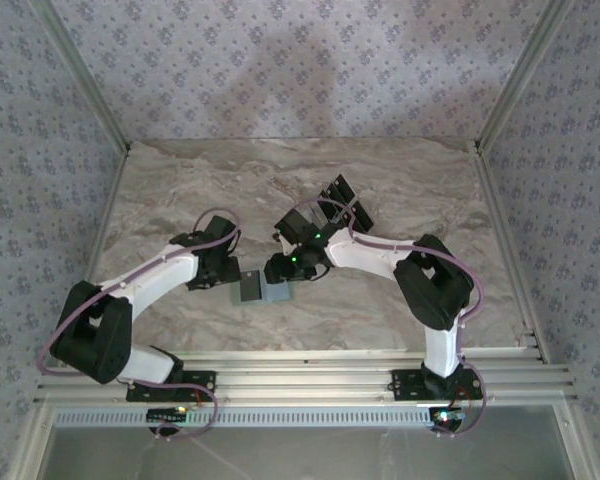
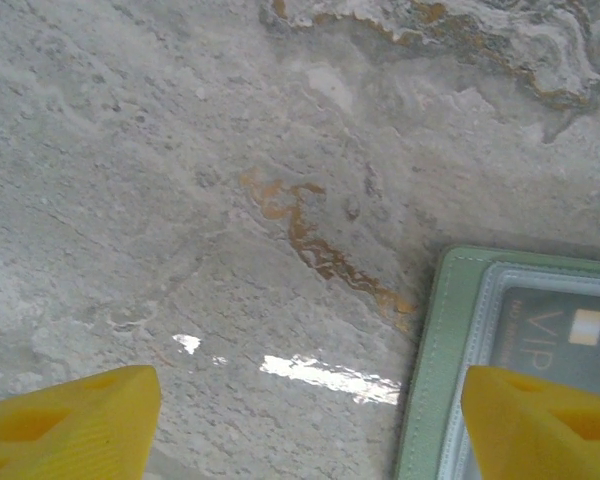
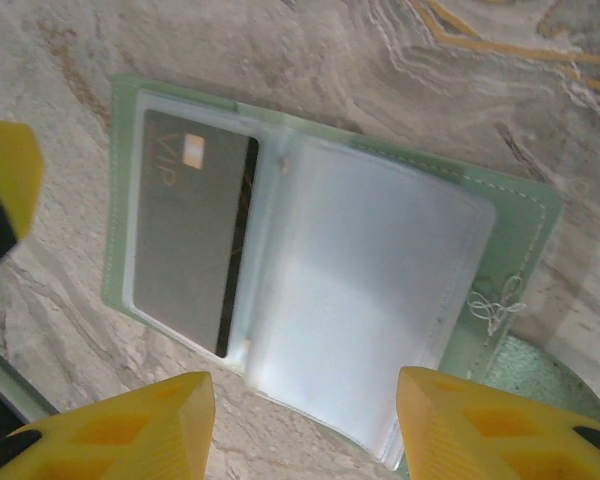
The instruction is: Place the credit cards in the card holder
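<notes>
Bending inward over the marble table point(image 1: 400, 170), the left arm point(image 1: 140, 285) and right arm point(image 1: 380, 258) are nearly meeting near its front edge. The card holder point(image 3: 320, 280) is lying open and flat there. The right gripper point(image 3: 302, 385) is hovering over it, fingers apart and empty. The left gripper point(image 2: 305, 385) is likewise spread wide over bare stone, just beside the holder's corner. A grey card point(image 3: 185, 235) is sitting in one sleeve.

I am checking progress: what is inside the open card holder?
Inside the card holder, one grey VIP card sits in a clear sleeve. The frosted sleeves beside it look empty; anything beneath them is hidden.
</notes>
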Motion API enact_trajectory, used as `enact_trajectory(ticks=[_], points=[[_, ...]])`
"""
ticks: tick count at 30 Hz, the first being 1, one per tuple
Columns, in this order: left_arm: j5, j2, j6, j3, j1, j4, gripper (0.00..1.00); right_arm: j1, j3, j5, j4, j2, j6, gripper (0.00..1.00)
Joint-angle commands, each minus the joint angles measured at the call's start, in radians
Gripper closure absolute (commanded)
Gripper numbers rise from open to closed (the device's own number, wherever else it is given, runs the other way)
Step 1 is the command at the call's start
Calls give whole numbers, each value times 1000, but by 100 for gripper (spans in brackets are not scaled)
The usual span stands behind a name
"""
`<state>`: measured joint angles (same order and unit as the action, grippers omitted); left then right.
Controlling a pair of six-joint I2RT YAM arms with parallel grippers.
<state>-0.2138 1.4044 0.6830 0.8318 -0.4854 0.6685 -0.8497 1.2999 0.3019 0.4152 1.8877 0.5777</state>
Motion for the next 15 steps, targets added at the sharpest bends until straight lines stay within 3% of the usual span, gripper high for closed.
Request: enact_trajectory(ticks=[1, 15], points=[[17, 13, 25, -18, -26, -29, 21, -2, 35, -18, 24, 27, -16, 47], [13, 81, 55, -60, -68, -83, 21, 9, 36, -4, 9, 108, -17, 47]])
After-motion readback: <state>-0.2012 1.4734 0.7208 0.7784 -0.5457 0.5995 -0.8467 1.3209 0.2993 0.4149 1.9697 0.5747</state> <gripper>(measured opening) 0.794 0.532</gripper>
